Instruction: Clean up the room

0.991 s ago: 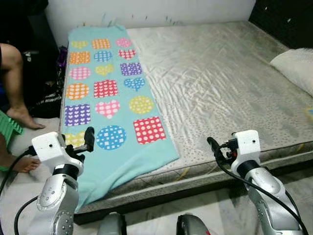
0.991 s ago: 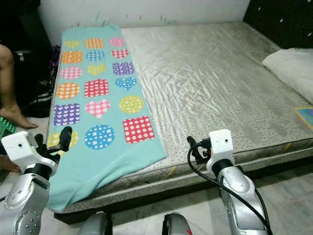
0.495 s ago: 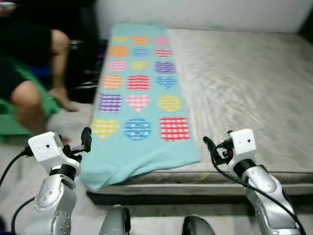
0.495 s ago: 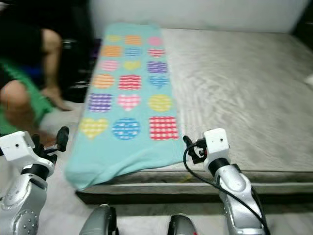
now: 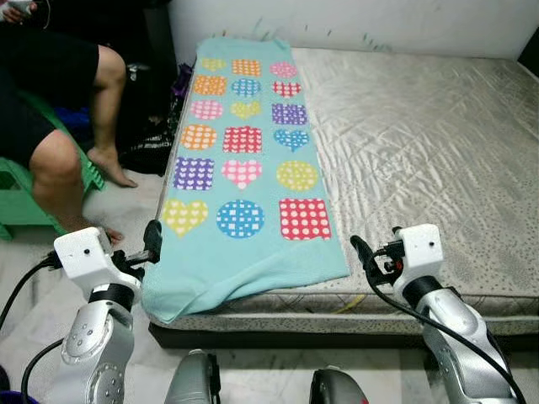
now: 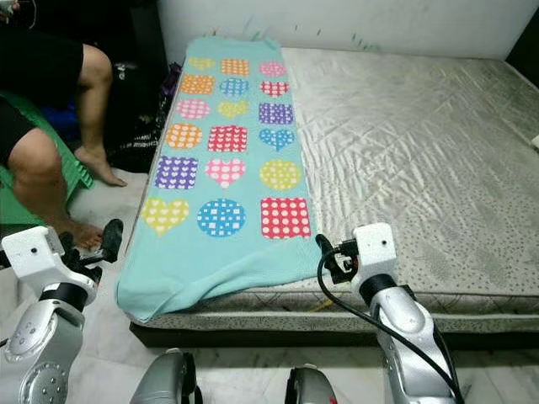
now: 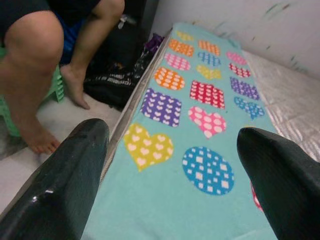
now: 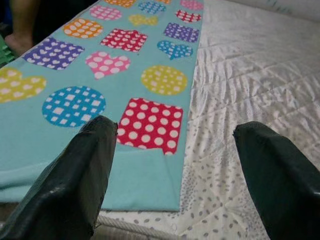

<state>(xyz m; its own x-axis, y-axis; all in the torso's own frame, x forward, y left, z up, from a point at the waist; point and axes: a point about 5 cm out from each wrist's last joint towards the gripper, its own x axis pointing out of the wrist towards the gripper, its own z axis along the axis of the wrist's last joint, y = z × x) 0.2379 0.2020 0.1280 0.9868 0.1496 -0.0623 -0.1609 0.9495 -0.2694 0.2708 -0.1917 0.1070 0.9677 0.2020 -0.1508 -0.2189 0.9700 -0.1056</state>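
– How is the turquoise fleece blanket with coloured dotted hearts, circles and squares [image 5: 244, 160] laid?
– Lengthwise along the grey quilted mattress's [image 5: 421, 151] left side, its near corner draped over the edge. White writing is seen on the black bag beside the bed.
– And the grippers?
– Left gripper [image 7: 170, 165] and right gripper [image 8: 170, 165] are held spread before the bed, nothing grasped

A bedroom in a home: a low mattress [image 5: 421, 143] with a quilted grey sheet lies against a white wall [image 5: 379, 21], a turquoise blanket [image 5: 244, 168] with coloured hearts and dots spread along one side, and a barefoot person [image 5: 59, 126] sits beside it on a green stool [image 5: 17, 198] over a pale tiled floor [image 5: 34, 278]
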